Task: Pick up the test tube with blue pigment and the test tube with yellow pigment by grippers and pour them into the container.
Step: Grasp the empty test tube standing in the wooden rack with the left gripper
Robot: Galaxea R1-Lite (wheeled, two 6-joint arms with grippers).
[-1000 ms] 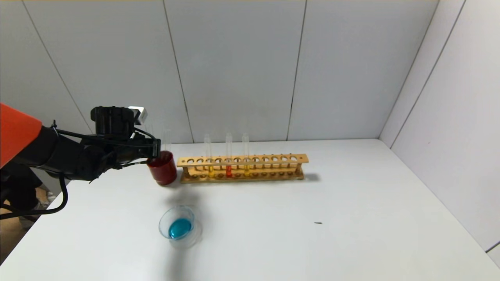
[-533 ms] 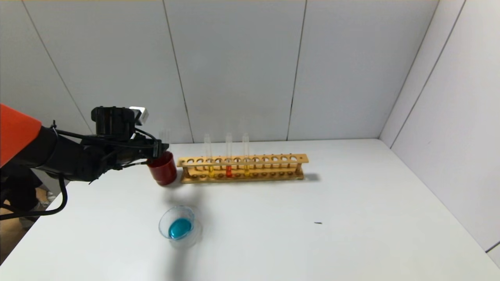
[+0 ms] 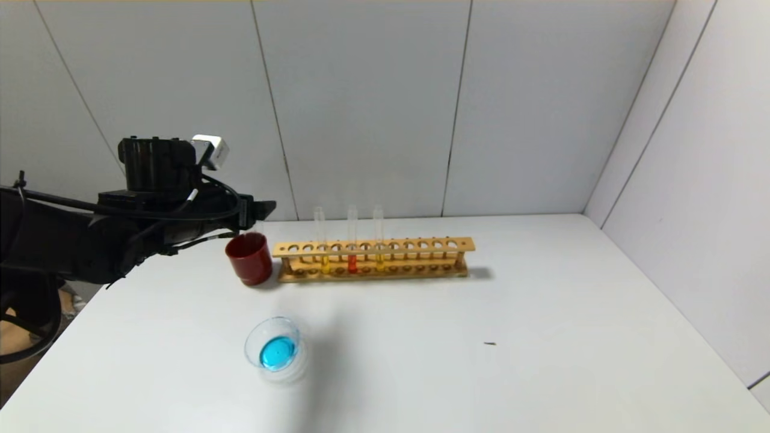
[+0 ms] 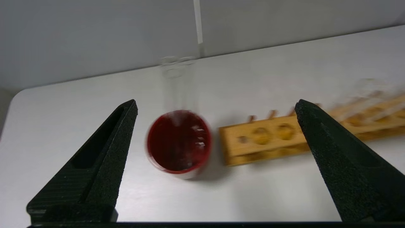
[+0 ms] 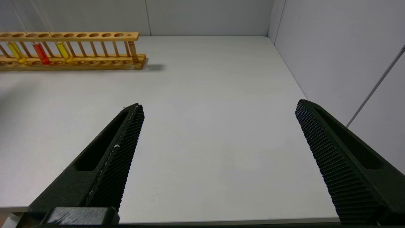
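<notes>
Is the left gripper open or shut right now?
Open. In the left wrist view the left gripper has its two black fingers spread wide, nothing between them, above the red cup with three empty tubes standing in it.

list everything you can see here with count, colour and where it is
wooden test tube rack: 1, light wood, back middle of the table
test tube with yellow pigment: 2, clear glass with yellow liquid low inside, upright in the rack, the other two holes along
test tube with red-orange liquid: 1, clear glass, in the rack between the yellow ones
cup: 1, dark red, just off the rack's left end
empty test tube: 3, clear, standing in the cup
container: 1, clear glass dish holding blue liquid, front left of the table
table: 1, white
left gripper: 1, black, fingers open, above the cup
right gripper: 1, black, fingers open, over the table's right side
</notes>
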